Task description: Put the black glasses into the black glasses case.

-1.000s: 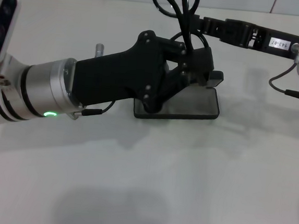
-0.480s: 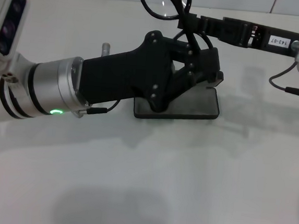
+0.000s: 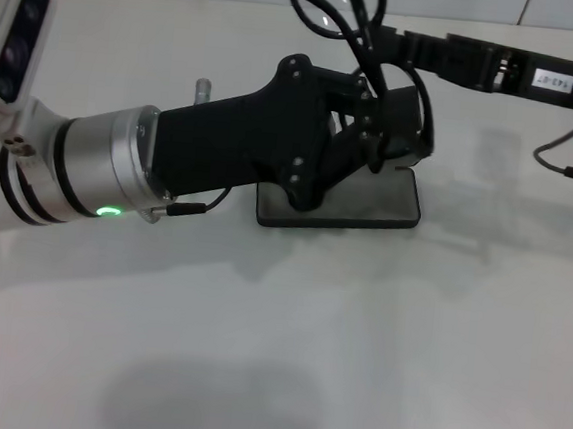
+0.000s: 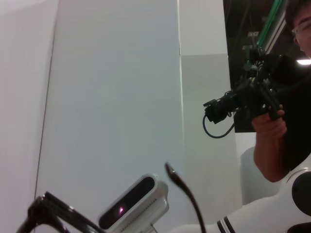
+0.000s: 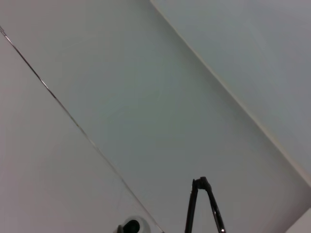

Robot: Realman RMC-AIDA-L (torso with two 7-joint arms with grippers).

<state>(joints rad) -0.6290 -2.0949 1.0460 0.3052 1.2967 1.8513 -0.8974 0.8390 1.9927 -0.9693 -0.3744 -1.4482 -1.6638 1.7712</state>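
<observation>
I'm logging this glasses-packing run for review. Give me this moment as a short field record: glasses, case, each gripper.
glasses: black glasses held up above the table, near the right gripper; grip itself hidden
case: black glasses case on the white table, partly covered by the left gripper
left gripper: over the case's far edge
right gripper: reaching in from the right, above the case
task state: glasses not yet in the case

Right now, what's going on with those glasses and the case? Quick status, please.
Left gripper and right gripper both above the black glasses case. Black glasses held aloft, not yet in case. Left arm hides much of the case.
</observation>
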